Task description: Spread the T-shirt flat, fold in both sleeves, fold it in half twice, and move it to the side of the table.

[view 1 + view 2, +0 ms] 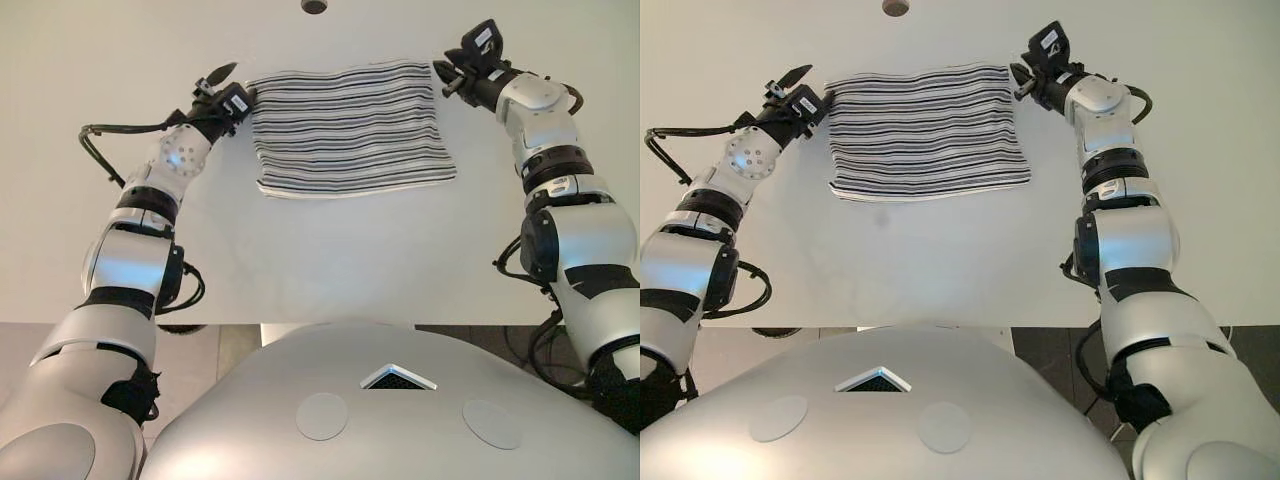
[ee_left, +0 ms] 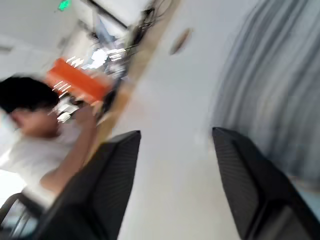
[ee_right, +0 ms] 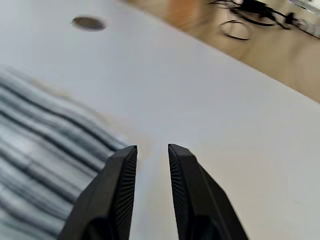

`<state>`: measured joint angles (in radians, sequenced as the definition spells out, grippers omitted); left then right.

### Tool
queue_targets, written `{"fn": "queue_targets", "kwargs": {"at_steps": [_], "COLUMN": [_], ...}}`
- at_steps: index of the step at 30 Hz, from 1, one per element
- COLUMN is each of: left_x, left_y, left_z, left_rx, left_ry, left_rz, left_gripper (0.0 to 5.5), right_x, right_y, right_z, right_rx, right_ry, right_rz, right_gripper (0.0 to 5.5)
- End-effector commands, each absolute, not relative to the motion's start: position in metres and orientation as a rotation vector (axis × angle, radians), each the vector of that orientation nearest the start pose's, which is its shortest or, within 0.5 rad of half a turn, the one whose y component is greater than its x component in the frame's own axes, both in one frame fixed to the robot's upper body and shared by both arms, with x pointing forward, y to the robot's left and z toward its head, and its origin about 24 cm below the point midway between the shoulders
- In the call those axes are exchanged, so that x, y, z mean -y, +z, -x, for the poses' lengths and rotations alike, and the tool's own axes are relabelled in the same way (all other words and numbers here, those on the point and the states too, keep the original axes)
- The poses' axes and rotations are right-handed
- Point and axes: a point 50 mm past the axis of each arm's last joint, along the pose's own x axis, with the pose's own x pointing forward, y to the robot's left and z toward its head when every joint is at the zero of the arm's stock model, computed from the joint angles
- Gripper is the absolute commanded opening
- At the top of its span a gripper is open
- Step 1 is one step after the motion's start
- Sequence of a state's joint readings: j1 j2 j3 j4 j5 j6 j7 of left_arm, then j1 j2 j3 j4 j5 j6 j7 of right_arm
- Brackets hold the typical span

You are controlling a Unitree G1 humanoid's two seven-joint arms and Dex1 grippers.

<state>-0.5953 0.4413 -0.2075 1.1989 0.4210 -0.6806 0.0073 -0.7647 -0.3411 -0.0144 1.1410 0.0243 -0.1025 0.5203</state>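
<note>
The black-and-white striped T-shirt [image 1: 350,130] lies folded into a flat rectangle on the far middle of the white table [image 1: 300,260]. My left gripper [image 1: 238,85] sits just off the shirt's far left corner, half open, with only bare tabletop between its fingers [image 2: 117,170]; the striped cloth [image 2: 280,75] lies beside it. My right gripper [image 1: 442,76] is at the shirt's far right corner. Its fingers [image 3: 120,175] stand a narrow gap apart, hold nothing, and hover over the table right next to the cloth's edge [image 3: 40,150].
A round cable hole [image 1: 315,5] sits in the tabletop just beyond the shirt. Bare table stretches to both sides of the shirt and towards me. The table's far edge [image 3: 210,40] runs close behind the right gripper.
</note>
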Motion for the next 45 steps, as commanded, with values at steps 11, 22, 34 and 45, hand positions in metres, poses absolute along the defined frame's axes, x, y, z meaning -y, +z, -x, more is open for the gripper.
{"fn": "queue_targets", "kwargs": {"at_steps": [11,22,34,45], "left_x": [-0.149,-0.121,-0.119,-0.134], "left_y": [0.066,0.078,0.094,0.072], "left_z": [-0.267,-0.239,-0.243,-0.228], "left_rx": [0.640,0.639,0.605,0.498], "left_ry": [-0.457,-0.583,-0.581,-0.829], "left_rz": [-0.742,-0.744,-0.812,-1.005], "left_gripper": [2.78,2.78,2.78,2.78], "right_x": [0.142,0.203,0.202,0.152], "right_y": [0.042,0.029,0.056,0.060], "right_z": [-0.351,-0.336,-0.247,-0.226], "right_rx": [-0.210,-0.538,-0.877,-0.654], "right_ry": [0.886,1.162,1.680,1.615], "right_rz": [0.531,1.343,1.224,0.991], "right_gripper": [1.16,1.16,1.16,1.16]}}
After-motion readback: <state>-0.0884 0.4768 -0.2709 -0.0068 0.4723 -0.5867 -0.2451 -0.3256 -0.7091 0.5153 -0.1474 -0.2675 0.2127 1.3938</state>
